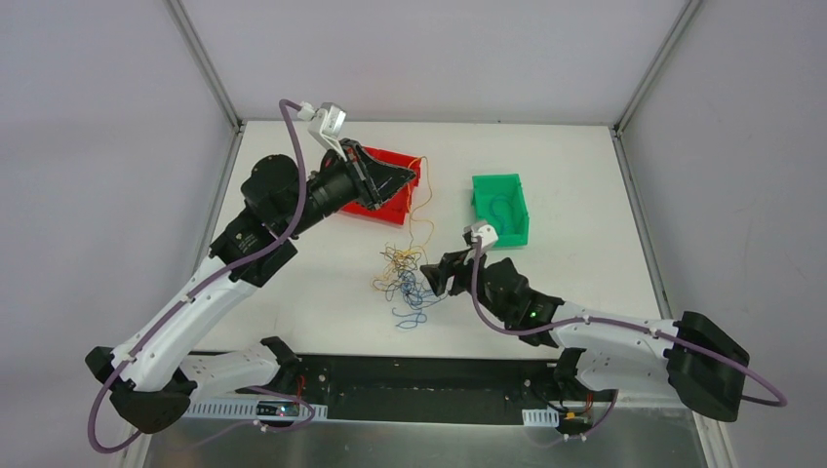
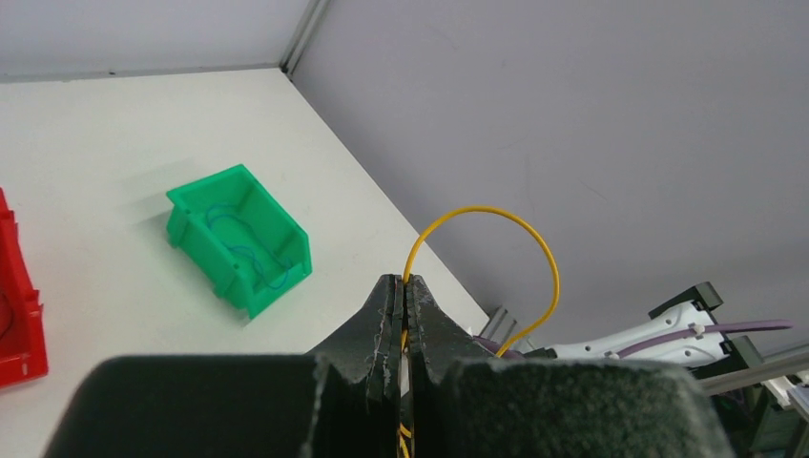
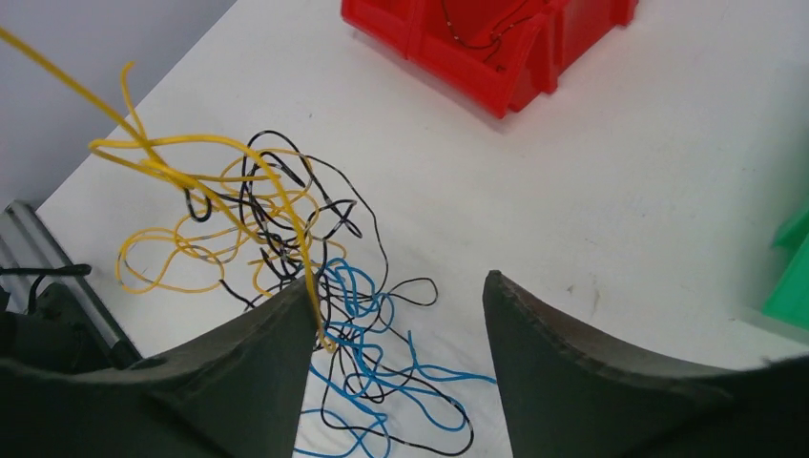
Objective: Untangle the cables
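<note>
Now pinching one yellow cable [image 2: 487, 212] tight in the fully closed left gripper [image 2: 404, 286], raised over the red bin [image 1: 385, 207] near the far edge. Running from there down toward the near edge into the cables [image 1: 408, 283], heaped at mid-bench. Poised with the right gripper [image 3: 396, 286] spread wide and holding nothing, just right of that heap, blue and dark loops below the gap. Probably best to pin the heap there while drawing the yellow toward the far-left corner. Bare bench leftward; to the right only the green bin [image 1: 500, 207], well apart, a blue strand inside.
</note>
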Tool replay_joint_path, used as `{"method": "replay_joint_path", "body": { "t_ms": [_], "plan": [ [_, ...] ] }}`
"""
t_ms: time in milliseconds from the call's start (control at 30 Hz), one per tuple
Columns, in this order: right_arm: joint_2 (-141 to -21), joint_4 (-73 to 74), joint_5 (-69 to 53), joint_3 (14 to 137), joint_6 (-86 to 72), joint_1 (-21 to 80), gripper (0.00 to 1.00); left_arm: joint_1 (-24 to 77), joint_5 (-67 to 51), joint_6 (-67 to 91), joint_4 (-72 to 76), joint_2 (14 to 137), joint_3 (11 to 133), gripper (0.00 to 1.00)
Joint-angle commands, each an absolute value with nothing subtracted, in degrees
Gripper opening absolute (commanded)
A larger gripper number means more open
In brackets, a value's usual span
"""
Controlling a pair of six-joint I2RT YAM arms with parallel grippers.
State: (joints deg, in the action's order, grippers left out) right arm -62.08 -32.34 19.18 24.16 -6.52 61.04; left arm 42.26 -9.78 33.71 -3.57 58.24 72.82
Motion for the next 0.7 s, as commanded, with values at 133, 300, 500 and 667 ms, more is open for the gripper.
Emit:
{"method": "replay_joint_path", "body": {
  "t_ms": [133,300,500,667],
  "plan": [
    [-60.56,-36.17,4.60,25.86,-6.11,60.96,0.52,41.83,-12.56,37.12,2.19,59.44,73.76,0.00],
    [-63.28,-35.20,1.79,27.79,-6.92,60.98,0.40,41.83,-12.15,37.96,3.24,59.87,72.54,0.00],
    [-62.36,-31.45,17.58,27.80,-11.56,60.77,0.00,41.70,-5.52,35.48,1.96,57.57,71.11,0.00],
    [-50.30,-26.72,29.10,21.22,-23.82,55.64,0.00,41.48,14.87,30.95,-8.45,54.38,71.86,0.00]
  ]
}}
